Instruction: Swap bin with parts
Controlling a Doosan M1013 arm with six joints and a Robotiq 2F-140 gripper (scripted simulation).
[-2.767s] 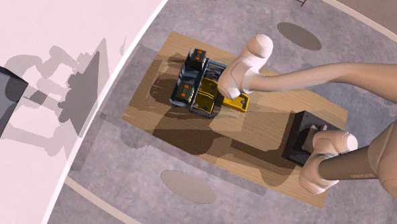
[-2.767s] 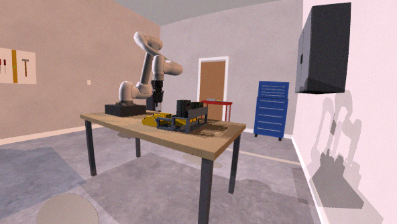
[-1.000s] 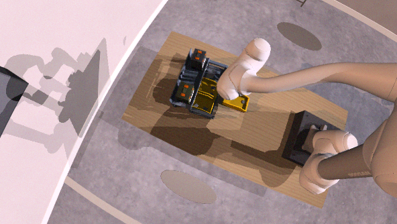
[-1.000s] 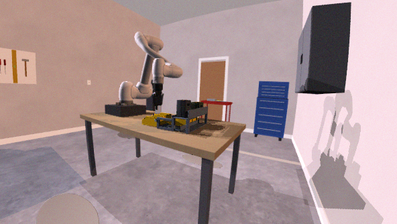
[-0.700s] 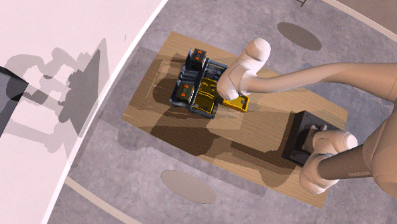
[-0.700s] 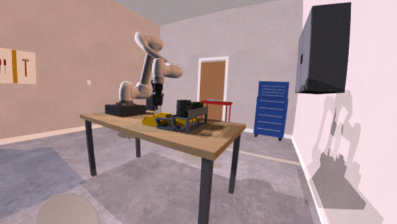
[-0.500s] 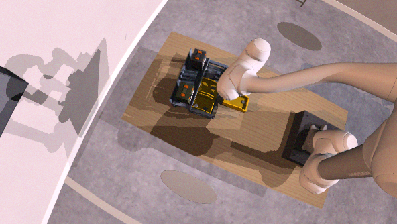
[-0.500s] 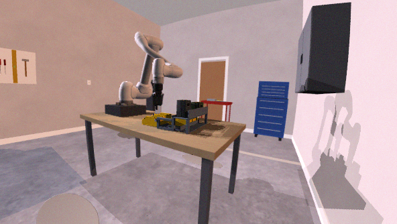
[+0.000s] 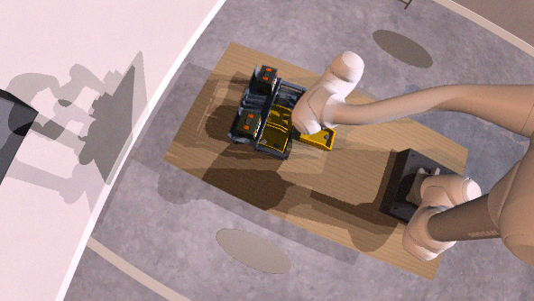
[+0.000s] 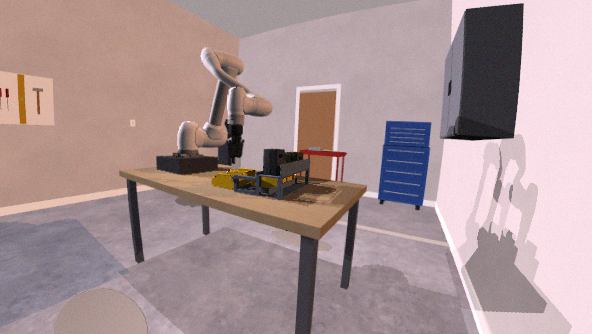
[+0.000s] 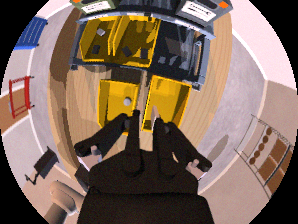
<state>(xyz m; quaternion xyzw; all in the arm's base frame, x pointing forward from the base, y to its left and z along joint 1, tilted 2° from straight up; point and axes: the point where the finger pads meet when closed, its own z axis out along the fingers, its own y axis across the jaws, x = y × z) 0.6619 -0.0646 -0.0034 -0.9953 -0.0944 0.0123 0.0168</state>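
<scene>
Grey metal shelf (image 9: pixel 272 154) (image 10: pixel 296 170) (image 11: pixel 199 84) stands left of centre in the top view, two dark boxes with orange marks (image 9: pixel 248 123) (image 11: pixel 202 9) on its upper board, low over the bays. Right of it, the pale jointed arm (image 9: pixel 392 113) (image 10: pixel 217 107) reaches across, hiding part of the shelf front. Its black base block (image 9: pixel 391 205) (image 10: pixel 167 165) sits at the table's right end. A red cart (image 10: pixel 320 152) and a blue drawer chest (image 10: pixel 405 170) (image 11: pixel 31 32) stand well apart from the table.

Four yellow open bins show in the wrist view: two on the shelf at upper left, two before it on the wooden table (image 9: pixel 347 171) (image 10: pixel 320 226) (image 11: pixel 222 50). Of this pair, the left yellow bin with a grey part (image 9: pixel 316 139) (image 11: pixel 112 97) is upright; the right yellow bin (image 11: pixel 170 97) shows no part. The shelf bay at upper right is vacant.

A narrow strip separates the table bins. The black two-finger gripper (image 10: pixel 236 159) (image 11: pixel 146 109) is over their near ends, its fingers slightly apart; whether they grip a bin wall, I cannot tell.
</scene>
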